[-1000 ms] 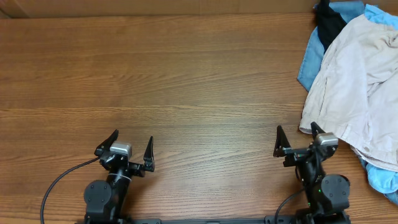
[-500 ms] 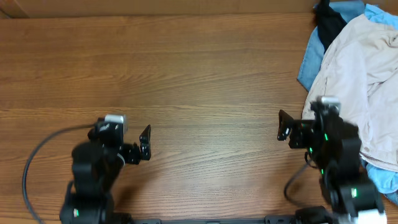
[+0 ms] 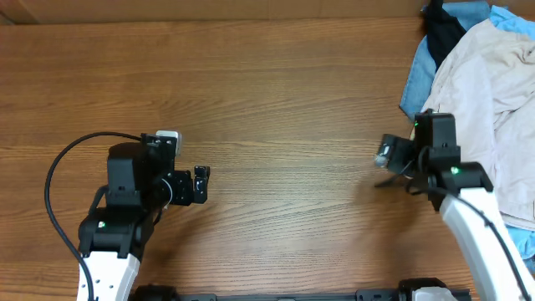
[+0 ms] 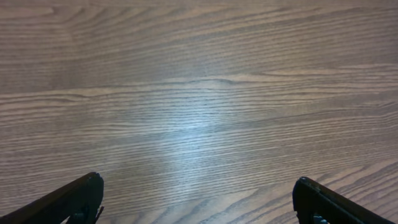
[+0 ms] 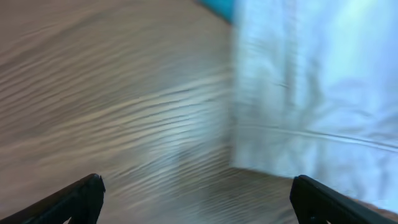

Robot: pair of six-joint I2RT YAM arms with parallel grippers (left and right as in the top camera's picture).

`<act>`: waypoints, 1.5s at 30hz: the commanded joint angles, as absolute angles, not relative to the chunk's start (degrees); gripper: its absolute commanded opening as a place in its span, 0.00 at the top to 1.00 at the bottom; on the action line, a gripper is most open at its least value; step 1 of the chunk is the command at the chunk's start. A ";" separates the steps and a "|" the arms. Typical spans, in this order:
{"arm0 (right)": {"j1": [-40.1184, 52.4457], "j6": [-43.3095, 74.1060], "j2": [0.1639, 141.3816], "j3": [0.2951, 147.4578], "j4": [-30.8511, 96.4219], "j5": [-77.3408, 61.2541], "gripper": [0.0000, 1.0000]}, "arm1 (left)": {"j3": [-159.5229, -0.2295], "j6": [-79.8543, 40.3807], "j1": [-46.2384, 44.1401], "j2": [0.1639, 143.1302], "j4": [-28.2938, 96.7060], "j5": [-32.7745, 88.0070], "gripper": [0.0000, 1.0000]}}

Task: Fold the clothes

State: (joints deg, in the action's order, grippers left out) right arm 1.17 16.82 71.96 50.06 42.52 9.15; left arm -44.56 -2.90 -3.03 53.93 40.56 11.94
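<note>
At the near edge of the table, toward 7 o'clock in the overhead view, the left arm is seen rising with a black cable looped beside it. The left gripper is held over bare wood near 8 o'clock, and in its wrist view the left gripper is seen with jaws set wide apart, nothing between them. Toward 3 o'clock the right gripper is found just beside the cloth pile; in its blurred wrist view the right gripper is likewise spread, gripping nothing, with a pale hem of the shorts ahead at 1 o'clock. Farther off, at 2 o'clock, the beige shorts are recorded lying crumpled at the table's right edge, on top of a blue garment. A black item is noted at the far end of the pile.
</note>
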 commanded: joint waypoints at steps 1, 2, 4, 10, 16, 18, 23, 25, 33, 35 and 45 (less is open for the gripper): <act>-2.76 21.02 77.49 51.72 42.02 12.43 0.00 | -46.06 -3.46 -3.31 54.43 40.27 13.13 0.00; -3.53 20.97 79.31 51.72 41.65 12.43 0.01 | -46.06 -3.46 -3.31 54.59 40.05 13.13 0.00; -4.27 19.70 82.15 51.72 40.60 12.43 0.04 | -46.06 -3.46 -3.31 54.78 39.55 13.13 0.00; -4.25 17.30 88.01 51.72 37.47 13.10 0.09 | -46.06 -3.46 -3.31 55.02 38.33 13.13 0.00; -4.25 17.15 90.89 51.37 37.06 17.61 0.11 | -46.06 -3.75 -3.31 55.02 39.00 13.17 0.00; -4.25 17.17 91.83 51.16 36.51 17.54 0.12 | -46.06 -4.36 -3.31 55.02 39.07 13.15 0.00; -4.25 17.17 94.02 51.09 35.79 17.50 0.23 | -46.06 -4.34 -3.31 55.02 39.03 13.17 0.00; -4.25 17.19 94.45 51.07 35.86 17.47 0.35 | -46.06 -4.34 -3.31 55.02 38.98 13.15 0.00; -4.25 17.19 94.54 51.07 35.79 16.86 0.72 | -46.06 -4.34 -3.31 55.02 38.96 13.15 0.00; -4.25 17.21 94.52 51.09 35.83 16.88 0.82 | -46.06 -4.34 -3.31 55.02 38.76 13.15 0.00; -4.23 17.67 88.79 64.49 49.76 12.69 0.96 | -46.06 -4.34 -3.31 55.02 38.09 13.15 0.00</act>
State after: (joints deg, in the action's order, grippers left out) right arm -4.10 17.54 93.30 56.86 46.92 14.59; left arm -44.62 -3.09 -3.03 54.85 38.54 12.01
